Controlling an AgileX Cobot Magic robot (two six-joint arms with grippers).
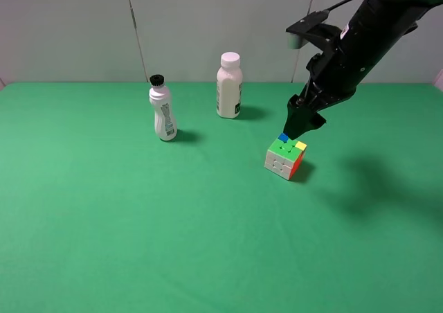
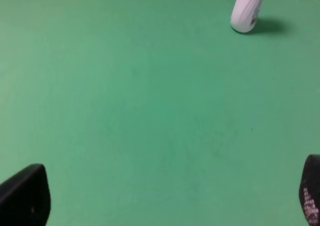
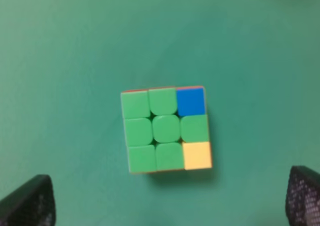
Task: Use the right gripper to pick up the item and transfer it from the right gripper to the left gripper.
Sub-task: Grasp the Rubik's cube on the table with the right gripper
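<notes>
Cube (image 1: pixel 286 157) is sitting on the green table (image 1: pixel 104 223), with the right gripper (image 1: pixel 301 126) hovering just above it, jaws spread wide. Left gripper (image 2: pixel 167 201) is spread too. Black-capped bottle (image 1: pixel 163 112) and white-capped bottle (image 1: pixel 229 86) are standing well apart from the cube.

This reads as a robotics lab test bench: a flat tabletop (image 1: pixel 104 244) covered edge to edge in plain green cloth, backed by a bare, pale grey panel wall (image 1: pixel 69 29) with thin seams. A black robot arm (image 1: pixel 354 50) trailing a cable reaches over the cloth from the right. The things on it stand well apart like staged props: a puzzle cube (image 1: pixel 285 157), a white bottle with black cap (image 1: pixel 163 115) and a wider white bottle with white cap (image 1: pixel 229 88)
</notes>
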